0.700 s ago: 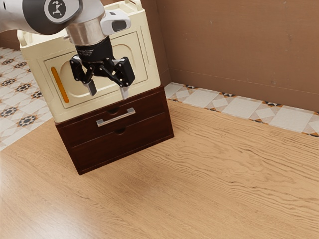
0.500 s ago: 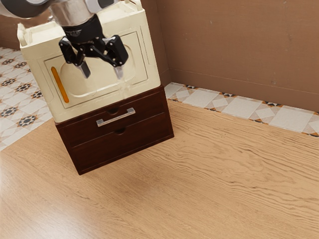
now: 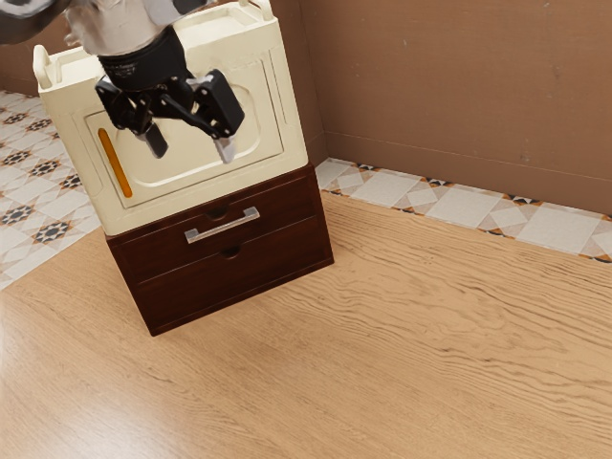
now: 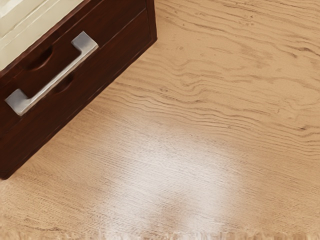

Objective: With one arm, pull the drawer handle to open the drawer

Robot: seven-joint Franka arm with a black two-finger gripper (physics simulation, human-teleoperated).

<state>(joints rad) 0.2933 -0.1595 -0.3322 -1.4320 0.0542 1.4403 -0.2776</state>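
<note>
Drawer handle (image 3: 223,227) below open jaws (image 3: 191,151)

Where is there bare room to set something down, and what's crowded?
Bare wood surface lies in front of the dark drawer unit and from its side to the tiled strip. Crowded: the cream cabinet on that unit, with the open end effector at its front.

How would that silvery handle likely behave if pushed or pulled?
The handle looks like rigid metal, so probably won't flex. Mounted at both ends on the upper drawer, it likely won't twist. Its smooth sheen suggests slipperiness.
</note>
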